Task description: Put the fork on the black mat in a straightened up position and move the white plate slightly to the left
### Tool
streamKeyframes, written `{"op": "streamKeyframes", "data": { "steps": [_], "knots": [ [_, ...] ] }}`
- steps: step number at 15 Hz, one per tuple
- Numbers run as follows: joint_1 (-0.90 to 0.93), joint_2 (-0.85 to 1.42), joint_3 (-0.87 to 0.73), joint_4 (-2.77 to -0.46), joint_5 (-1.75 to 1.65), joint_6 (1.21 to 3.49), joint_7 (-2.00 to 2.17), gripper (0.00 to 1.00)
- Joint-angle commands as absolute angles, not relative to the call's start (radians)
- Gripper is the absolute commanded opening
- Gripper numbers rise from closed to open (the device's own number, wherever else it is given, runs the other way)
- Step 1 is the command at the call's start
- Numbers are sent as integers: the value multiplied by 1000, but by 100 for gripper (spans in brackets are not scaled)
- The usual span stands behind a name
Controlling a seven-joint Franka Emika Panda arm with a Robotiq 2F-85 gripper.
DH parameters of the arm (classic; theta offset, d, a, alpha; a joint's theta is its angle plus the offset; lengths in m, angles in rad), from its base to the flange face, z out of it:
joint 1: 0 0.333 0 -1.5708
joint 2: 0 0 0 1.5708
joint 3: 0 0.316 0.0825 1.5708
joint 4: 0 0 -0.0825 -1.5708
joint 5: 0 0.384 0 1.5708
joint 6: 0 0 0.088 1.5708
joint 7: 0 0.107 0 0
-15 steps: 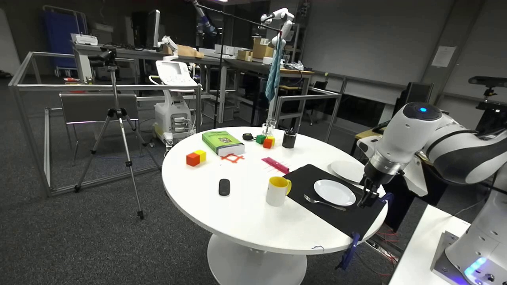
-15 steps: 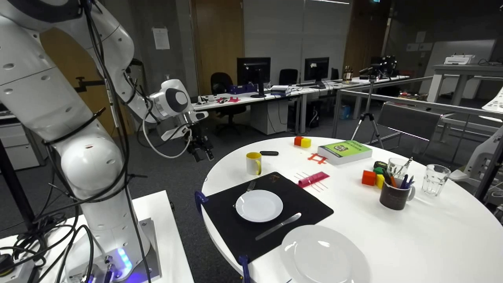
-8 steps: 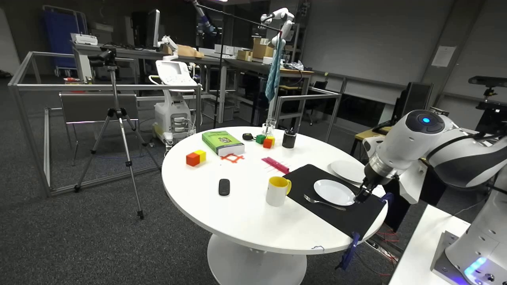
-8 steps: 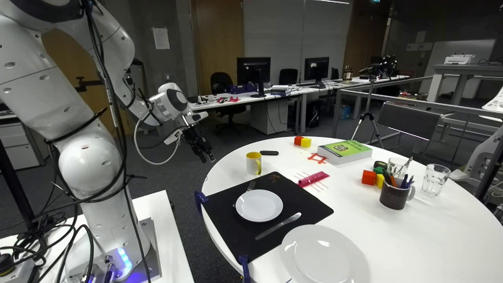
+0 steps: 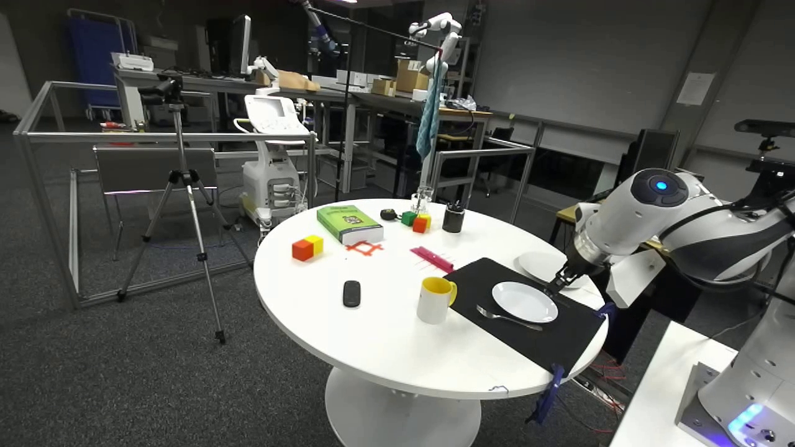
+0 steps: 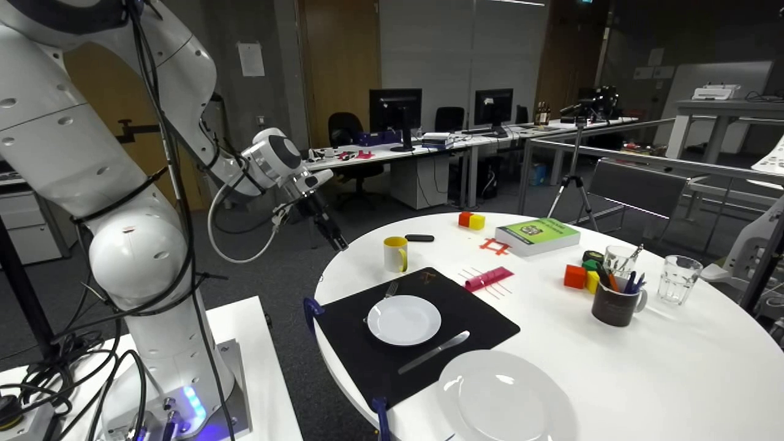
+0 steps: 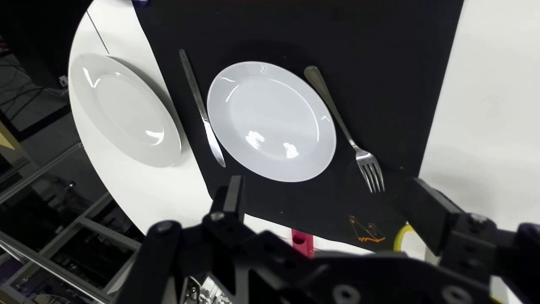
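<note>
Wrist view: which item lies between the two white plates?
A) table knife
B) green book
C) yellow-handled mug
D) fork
A: the table knife lies on the black mat, with the white plate to one side and the off-mat plate to the other; the fork is beyond the white plate's opposite edge.

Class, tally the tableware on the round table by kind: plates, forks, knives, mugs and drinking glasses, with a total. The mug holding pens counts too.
Plates: 2 (smaller white plate, larger white plate)
Fork: 1
Knife: 1
Mugs: 2 (yellow-and-white mug, dark mug)
Glasses: 2 (one glass, another glass)
Total: 8
</note>
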State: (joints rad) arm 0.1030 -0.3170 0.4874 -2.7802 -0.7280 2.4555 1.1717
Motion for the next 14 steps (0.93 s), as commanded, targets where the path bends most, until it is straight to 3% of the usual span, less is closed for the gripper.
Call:
{"op": "streamKeyframes", "data": {
  "steps": [1, 14],
  "knots": [
    [133, -314, 445, -2778, -738, 2447, 1177, 100],
    [127, -239, 462, -2761, -823, 2461, 1234, 100]
  ]
}}
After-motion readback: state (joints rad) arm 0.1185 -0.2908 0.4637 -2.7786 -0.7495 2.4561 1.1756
